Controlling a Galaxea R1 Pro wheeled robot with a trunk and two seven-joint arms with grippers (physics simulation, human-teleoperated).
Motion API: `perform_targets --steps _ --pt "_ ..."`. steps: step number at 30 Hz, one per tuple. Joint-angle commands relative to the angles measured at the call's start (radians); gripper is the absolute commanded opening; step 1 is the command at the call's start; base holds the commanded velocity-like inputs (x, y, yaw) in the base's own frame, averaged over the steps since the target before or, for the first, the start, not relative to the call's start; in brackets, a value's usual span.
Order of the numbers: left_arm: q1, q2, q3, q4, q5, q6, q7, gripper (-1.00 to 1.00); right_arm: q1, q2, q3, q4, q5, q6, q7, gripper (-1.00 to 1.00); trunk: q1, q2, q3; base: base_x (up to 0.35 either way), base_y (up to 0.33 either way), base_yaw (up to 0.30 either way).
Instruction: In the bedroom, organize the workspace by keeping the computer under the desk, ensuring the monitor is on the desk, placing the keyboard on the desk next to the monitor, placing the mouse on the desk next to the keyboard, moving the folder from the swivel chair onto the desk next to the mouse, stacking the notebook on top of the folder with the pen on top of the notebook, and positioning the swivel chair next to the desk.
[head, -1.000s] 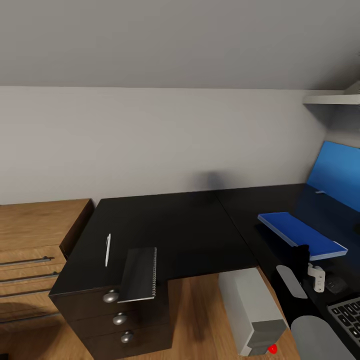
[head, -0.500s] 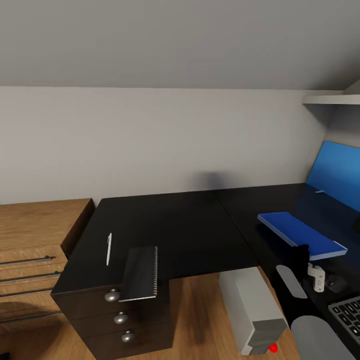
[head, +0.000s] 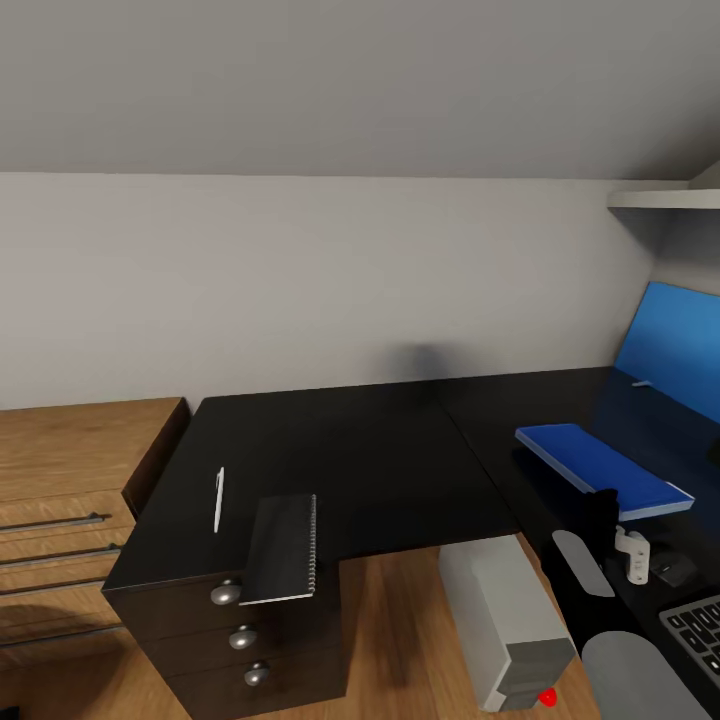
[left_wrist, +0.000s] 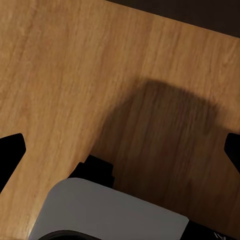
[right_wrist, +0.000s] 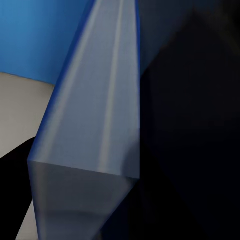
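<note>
The notebook (head: 280, 548) lies at seven o'clock on the desk (head: 380, 450), its near edge overhanging the drawers, the pen (head: 218, 499) just beside it. It looks thin, light and glossy, so I'd pinch that overhanging edge. My left claw (left_wrist: 120, 150) gapes wide over floor; my right claw's state I cannot tell.

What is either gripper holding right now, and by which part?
The left gripper is open and empty above the wood floor. The right gripper is at the near edge of the folder; whether it grips cannot be told.
</note>
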Motion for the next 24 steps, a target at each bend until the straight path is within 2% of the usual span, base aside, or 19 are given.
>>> perform_targets --steps 1,14,15,24 --pt "0.0 0.001 -0.008 0.0 0.006 -0.003 0.007 1.0 0.0 0.0 0.001 -0.001 0.003 -0.001 -0.008 -1.0 0.0 0.0 -0.001 0.0 0.0 0.0" --pt "0.0 -0.001 -0.008 0.0 0.006 -0.003 0.007 1.0 0.0 0.0 0.001 -0.002 0.003 -0.002 -0.008 -1.0 0.0 0.0 -0.001 0.0 0.0 0.0" --pt "0.0 -0.001 -0.008 0.0 0.006 -0.003 0.007 1.0 0.0 0.0 0.001 -0.002 0.003 -0.002 -0.008 1.0 0.0 0.0 -0.001 0.0 0.0 0.0" --pt "0.0 -0.001 -0.01 0.0 0.006 -0.003 0.005 1.0 0.0 0.0 0.001 -0.003 0.005 -0.005 -0.007 1.0 0.0 0.0 -0.001 -0.049 0.0 0.0"
